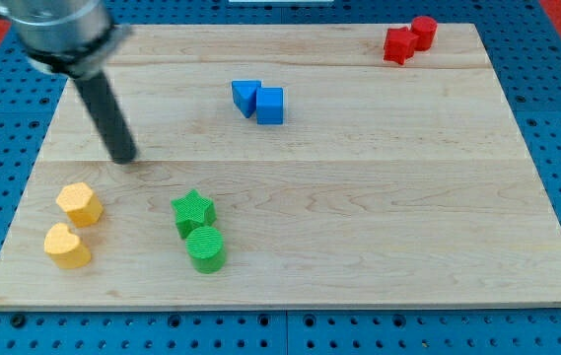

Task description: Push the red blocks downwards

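Two red blocks sit touching at the view's top right: a star-like red block (398, 45) and a red cylinder (424, 31) just right of it. My tip (124, 157) rests on the wooden board (359, 197) at the view's left, far from both red blocks. It stands above the yellow blocks and left of the blue ones, touching no block.
A blue triangle block (245, 96) and a blue cube (270, 106) touch near the top centre. A green star (193, 211) and green cylinder (205, 248) sit bottom centre-left. A yellow hexagon block (80, 203) and a yellow heart (66, 247) lie bottom left.
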Motion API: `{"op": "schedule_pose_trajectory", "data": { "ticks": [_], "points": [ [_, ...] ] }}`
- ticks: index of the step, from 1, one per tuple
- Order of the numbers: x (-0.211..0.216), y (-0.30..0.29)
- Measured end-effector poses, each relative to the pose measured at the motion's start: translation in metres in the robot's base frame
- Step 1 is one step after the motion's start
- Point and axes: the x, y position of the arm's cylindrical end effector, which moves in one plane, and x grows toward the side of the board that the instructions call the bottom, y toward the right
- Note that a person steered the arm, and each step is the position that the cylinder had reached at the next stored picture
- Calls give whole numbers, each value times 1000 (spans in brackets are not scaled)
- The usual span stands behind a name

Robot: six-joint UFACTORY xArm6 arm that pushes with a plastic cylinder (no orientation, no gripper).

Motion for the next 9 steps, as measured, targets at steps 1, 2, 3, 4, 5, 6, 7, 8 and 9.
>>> {"op": "schedule_pose_trajectory", "data": {
  "ticks": [1,2,3,4,5,6,7,8,9],
  "points": [
    [1,105],
    [-28,216],
    [-70,323],
    [-129,400],
    [-171,415],
    [-189,424],
    [-207,430],
    [-225,429],
    [-242,425]
  ]
}}
